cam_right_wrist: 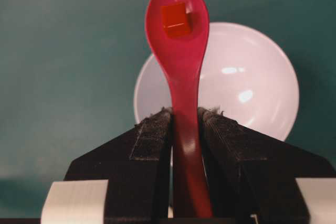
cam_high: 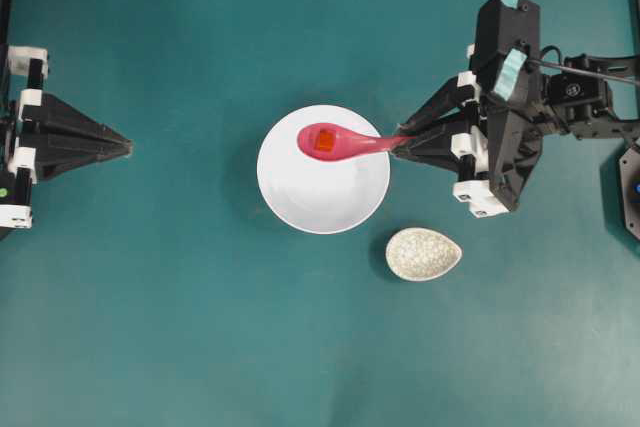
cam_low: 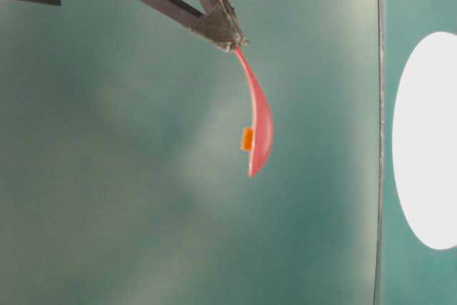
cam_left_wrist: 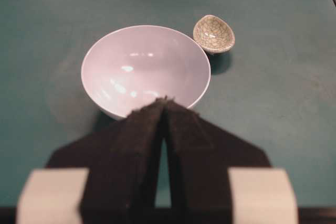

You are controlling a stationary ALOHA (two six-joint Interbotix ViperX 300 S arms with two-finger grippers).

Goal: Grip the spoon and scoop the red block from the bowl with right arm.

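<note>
1 red block (cam_high: 324,140) in spoon (cam_high: 345,143), R gripper (cam_high: 396,150) clamping handle, over bowl (cam_high: 300,202)

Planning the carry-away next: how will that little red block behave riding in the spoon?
The red block looks tiny and loose in the glossy spoon, so it probably slides easily. Flat faces suggest it won't roll, but a tilt of the right gripper could spill it.
</note>
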